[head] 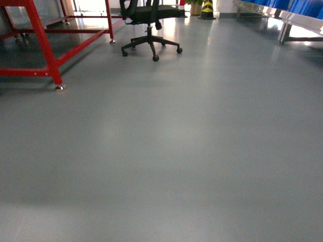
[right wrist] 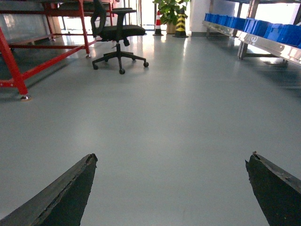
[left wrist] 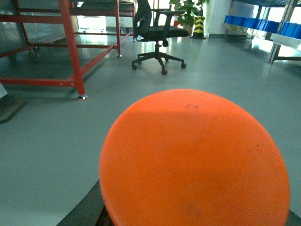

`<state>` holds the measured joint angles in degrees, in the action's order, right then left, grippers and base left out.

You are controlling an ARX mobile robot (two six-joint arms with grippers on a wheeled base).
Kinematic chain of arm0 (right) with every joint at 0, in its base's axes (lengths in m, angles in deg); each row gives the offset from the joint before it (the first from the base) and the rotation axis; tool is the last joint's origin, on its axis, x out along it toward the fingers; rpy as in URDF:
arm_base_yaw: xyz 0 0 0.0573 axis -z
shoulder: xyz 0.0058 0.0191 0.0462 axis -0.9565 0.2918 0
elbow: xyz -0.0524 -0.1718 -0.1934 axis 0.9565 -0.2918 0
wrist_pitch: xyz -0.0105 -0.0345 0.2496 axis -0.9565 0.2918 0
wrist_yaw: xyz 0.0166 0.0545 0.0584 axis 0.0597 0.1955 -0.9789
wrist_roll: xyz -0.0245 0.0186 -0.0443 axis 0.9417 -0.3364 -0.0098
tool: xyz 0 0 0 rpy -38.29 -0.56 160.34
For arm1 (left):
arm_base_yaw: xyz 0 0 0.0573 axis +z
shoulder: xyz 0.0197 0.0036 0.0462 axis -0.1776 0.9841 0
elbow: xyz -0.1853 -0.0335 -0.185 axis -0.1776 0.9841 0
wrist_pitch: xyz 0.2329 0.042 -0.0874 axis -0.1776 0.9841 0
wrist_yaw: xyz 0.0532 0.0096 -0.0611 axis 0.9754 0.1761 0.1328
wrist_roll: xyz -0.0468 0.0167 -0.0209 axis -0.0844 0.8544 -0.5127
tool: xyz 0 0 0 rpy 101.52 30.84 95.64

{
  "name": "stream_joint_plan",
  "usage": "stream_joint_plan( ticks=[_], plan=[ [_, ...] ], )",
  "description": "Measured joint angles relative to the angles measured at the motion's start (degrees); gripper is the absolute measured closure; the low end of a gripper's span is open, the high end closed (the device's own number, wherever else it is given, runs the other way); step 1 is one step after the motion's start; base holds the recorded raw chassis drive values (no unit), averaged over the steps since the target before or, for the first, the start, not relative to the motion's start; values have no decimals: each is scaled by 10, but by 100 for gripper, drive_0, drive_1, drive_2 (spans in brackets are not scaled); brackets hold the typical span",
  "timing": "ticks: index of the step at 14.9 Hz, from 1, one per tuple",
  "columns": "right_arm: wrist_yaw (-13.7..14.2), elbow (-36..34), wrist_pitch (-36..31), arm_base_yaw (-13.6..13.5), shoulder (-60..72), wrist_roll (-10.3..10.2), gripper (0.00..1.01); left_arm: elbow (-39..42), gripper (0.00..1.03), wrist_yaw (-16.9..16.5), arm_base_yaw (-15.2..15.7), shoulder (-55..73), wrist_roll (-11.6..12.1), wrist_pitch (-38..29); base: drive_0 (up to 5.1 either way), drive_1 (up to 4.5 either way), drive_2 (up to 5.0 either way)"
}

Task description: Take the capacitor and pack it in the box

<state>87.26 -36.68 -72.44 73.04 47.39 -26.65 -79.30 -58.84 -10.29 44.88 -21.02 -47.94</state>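
The box is out of view in all three views, and I see nothing I can name as the capacitor. A large round orange object (left wrist: 195,160) fills the lower part of the left wrist view and hides the left jaws. Only a dark finger (left wrist: 87,213) of the left gripper shows, at the object's lower left edge. Whether that gripper holds the orange object I cannot tell. My right gripper (right wrist: 174,155) is open above bare grey floor, its fingers wide apart with nothing between them. Neither gripper appears in the head view.
Grey floor (head: 166,151) stretches ahead. A red metal frame (head: 43,45) stands at the far left, and a black office chair (head: 149,20) on castors is beyond it. Shelving with blue bins (right wrist: 263,29) runs along the right. A potted plant (right wrist: 169,12) and a striped bollard (right wrist: 181,21) stand at the back.
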Motion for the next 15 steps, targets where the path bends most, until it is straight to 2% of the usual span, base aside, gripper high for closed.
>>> stream_joint_plan(
  ticks=[15],
  plan=[
    [0, 0, 1, 0, 0, 0, 3, 0, 59, 0, 0, 0, 0, 0, -504, 242, 242]
  ],
)
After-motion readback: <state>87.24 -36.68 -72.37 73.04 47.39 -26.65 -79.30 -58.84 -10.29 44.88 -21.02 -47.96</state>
